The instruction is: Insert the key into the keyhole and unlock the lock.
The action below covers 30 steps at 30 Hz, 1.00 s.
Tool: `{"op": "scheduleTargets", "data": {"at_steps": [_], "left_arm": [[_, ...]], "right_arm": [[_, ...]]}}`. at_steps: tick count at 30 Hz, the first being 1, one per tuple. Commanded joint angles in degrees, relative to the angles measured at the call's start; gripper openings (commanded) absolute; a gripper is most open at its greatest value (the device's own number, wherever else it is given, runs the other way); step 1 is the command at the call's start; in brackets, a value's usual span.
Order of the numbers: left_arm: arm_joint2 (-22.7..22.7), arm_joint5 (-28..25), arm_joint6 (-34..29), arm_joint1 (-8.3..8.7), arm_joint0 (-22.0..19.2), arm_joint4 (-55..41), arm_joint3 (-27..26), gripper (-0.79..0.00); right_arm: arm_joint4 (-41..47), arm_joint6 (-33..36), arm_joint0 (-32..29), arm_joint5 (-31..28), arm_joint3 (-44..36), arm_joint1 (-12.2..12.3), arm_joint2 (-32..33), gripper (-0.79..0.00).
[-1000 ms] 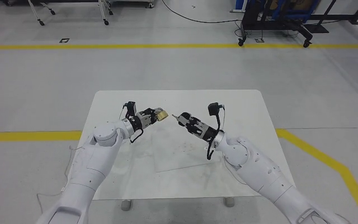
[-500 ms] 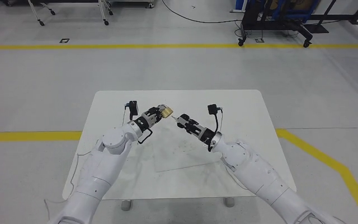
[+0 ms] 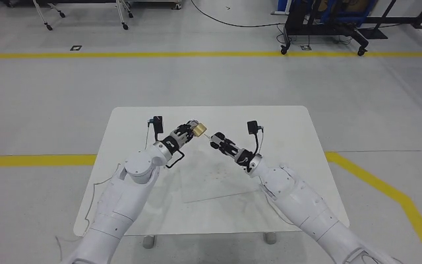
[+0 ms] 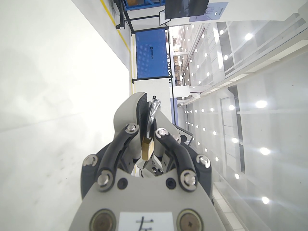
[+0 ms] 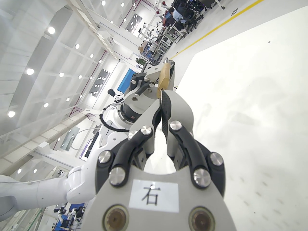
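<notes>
Above the table (image 3: pixel 290 125), the left gripper (image 3: pixel 192 131) clenched the padlock (image 3: pixel 200 129) by its shackle, base turned toward the right gripper (image 3: pixel 214 138), which pinched the key (image 3: pixel 208 136) for lining up. The key's tip seemingly touched that base, entry unclear.

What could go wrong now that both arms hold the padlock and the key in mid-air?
The key, pinched in the right gripper, reaches the base of the padlock; I cannot tell how deep. Slightly off line, it might jam or bend. Turning it might twist the padlock in the left gripper, its only support. Both hang above the table, so a slipped grip would likely drop them.
</notes>
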Motion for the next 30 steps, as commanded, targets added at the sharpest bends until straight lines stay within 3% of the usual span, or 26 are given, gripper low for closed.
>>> {"op": "scheduleTargets", "data": {"at_steps": [1,19,30], "left_arm": [[0.0,-0.1,-0.2,-0.03,-0.1,0.1,0.1,-0.785],[0.0,-1.4,-1.2,-0.37,0.3,1.5,-0.1,-0.785],[0.2,-3.0,1.5,-0.56,1.3,4.6,-1.4,-0.785]], "right_arm": [[0.1,0.4,0.2,0.0,0.3,-0.2,0.0,-0.785],[1.6,2.4,0.5,-0.2,2.8,-1.8,1.1,-0.785],[2.5,3.3,0.1,-0.8,3.0,-2.6,1.9,-0.785]]}}
